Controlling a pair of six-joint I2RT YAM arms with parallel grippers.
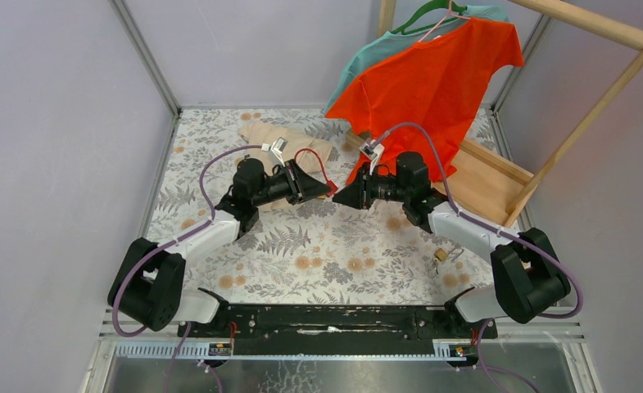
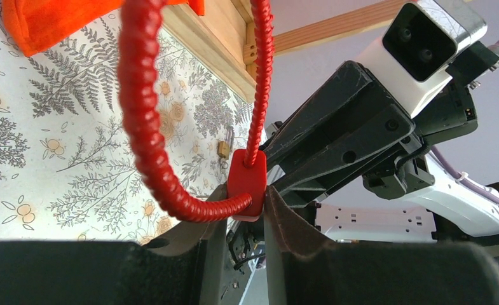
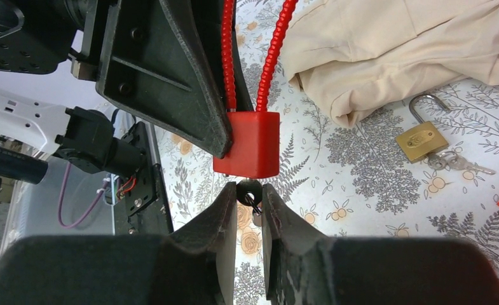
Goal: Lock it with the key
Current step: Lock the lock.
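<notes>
The left gripper (image 2: pixel 243 190) is clenched on the red plastic cable-lock body (image 2: pixel 246 176), whose ribbed red cable (image 2: pixel 138 114) loops off toward 12 o'clock. In the right wrist view, the right gripper (image 3: pixel 248 197), its jaws only narrowly apart, pinches the small black-headed key (image 3: pixel 248 190). The key sits at 6 o'clock of the lock body, against its lower face, and a brass padlock (image 3: pixel 423 141) lies at 3 o'clock.

Seen from above, our desk (image 1: pixel 318 246) wears a leaf-and-flower print. A crumpled beige cloth (image 1: pixel 277 139) lies at its far side. We find a brass padlock (image 3: pixel 423 140), shackle swung open, flat near the right edge, its small keys (image 3: pixel 456 163) touching it. A wooden rack base (image 1: pixel 486 184) stands on the far right corner.
</notes>
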